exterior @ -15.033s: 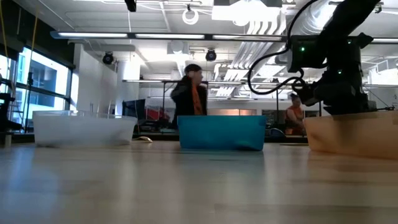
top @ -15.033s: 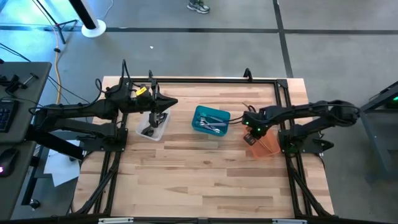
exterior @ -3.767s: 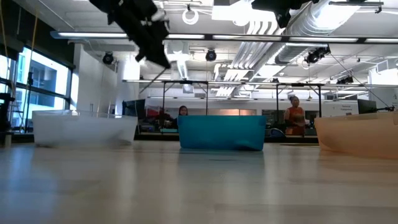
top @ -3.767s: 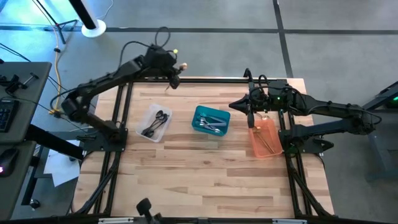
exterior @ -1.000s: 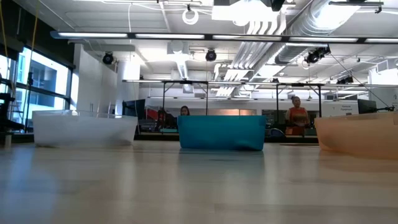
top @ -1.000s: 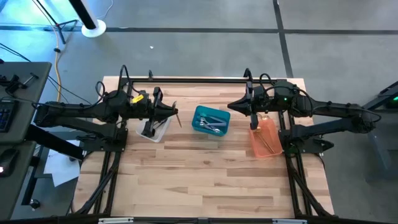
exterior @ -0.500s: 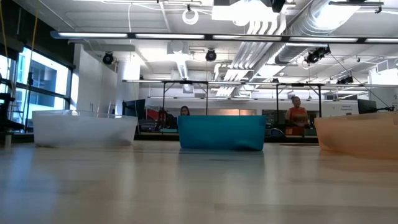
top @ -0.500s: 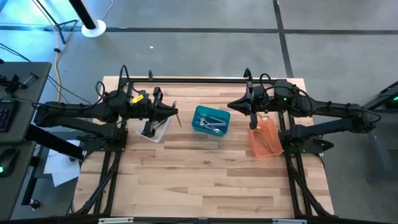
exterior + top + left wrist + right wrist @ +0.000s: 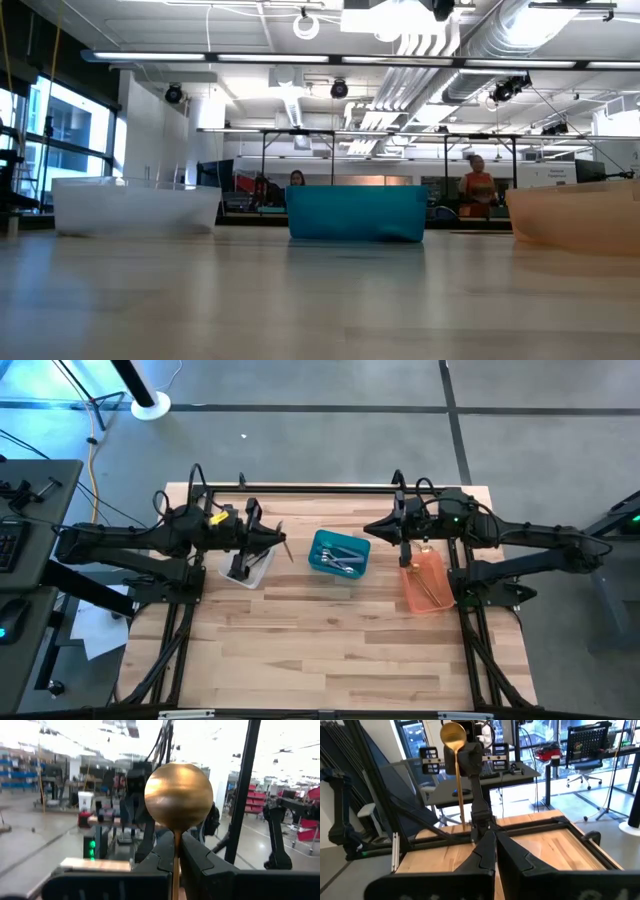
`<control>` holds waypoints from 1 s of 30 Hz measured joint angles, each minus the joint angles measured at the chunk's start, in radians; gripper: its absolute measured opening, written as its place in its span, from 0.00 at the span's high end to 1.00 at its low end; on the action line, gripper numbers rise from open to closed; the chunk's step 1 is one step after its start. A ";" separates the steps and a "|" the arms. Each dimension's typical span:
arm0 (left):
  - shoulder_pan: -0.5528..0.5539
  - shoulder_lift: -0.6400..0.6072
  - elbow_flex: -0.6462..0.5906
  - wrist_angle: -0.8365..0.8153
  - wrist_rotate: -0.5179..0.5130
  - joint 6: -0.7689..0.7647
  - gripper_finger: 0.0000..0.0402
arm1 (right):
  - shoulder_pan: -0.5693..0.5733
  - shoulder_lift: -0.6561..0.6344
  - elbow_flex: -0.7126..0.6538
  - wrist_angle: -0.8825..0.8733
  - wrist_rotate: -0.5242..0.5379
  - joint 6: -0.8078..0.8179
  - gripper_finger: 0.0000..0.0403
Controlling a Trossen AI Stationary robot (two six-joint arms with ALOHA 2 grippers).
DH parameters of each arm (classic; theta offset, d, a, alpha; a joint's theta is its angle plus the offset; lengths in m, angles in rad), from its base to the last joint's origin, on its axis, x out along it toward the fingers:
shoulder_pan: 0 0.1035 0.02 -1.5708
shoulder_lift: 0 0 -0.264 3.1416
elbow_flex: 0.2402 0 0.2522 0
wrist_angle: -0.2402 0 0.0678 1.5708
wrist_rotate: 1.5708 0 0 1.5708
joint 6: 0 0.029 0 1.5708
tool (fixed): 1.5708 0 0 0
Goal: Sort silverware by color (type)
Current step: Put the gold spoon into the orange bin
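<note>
Gold spoon [image 9: 178,796], upright (bowl up), left hand [image 9: 176,851]

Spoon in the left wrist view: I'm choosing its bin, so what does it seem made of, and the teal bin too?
Spoon: likely metal, gold-toned satin finish; soft streaked highlights across the bowl. Teal bin: probably opaque plastic, matte; flat even colour, rounded corners.

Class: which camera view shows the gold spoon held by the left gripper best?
The left wrist view: the gold spoon fills the middle, its handle clamped in the left gripper. The right wrist view shows it whole but smaller; the high view only a thin sliver; the low view not at all.
</note>
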State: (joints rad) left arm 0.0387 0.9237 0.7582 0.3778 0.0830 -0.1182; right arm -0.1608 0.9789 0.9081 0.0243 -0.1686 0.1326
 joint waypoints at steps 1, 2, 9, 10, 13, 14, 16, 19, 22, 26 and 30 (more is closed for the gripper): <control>0.000 0.008 0.001 0.023 0.000 0.009 1.00 | 0.000 0.013 0.000 0.018 0.000 0.002 1.00; 0.000 0.020 0.001 0.052 -0.001 0.020 1.00 | 0.003 0.027 0.000 0.042 0.000 0.009 1.00; 0.058 0.153 0.037 0.103 -0.048 0.025 1.00 | 0.015 0.158 0.000 0.174 0.000 0.044 0.87; 0.065 0.176 0.051 0.106 -0.043 0.025 1.00 | 0.015 0.175 0.000 0.190 0.006 0.056 0.83; 0.089 0.232 0.087 0.111 0.000 0.039 1.00 | 0.015 0.217 0.000 0.232 0.024 0.097 0.72; 0.094 0.250 0.096 0.109 0.007 0.049 1.00 | 0.015 0.227 0.000 0.241 0.031 0.100 0.69; 0.098 0.287 0.122 0.110 0.010 0.068 1.00 | 0.015 0.253 0.000 0.283 0.050 0.101 0.62; 0.100 0.332 0.153 0.116 0.010 0.077 1.00 | 0.015 0.295 0.000 0.322 0.080 0.103 0.54; 0.100 0.370 0.176 0.117 0.008 0.078 1.00 | 0.018 0.334 0.000 0.380 0.085 0.103 0.49; 0.100 0.413 0.199 0.122 0.005 0.071 1.00 | 0.027 0.376 0.000 0.432 0.081 0.103 0.47; 0.100 0.423 0.202 0.124 0.004 0.070 1.00 | 0.027 0.384 0.000 0.436 0.080 0.116 0.48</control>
State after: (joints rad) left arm 0.1383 1.3464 0.9600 0.5014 0.0871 -0.0479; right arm -0.1333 1.3624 0.9081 0.4607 -0.0884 0.2489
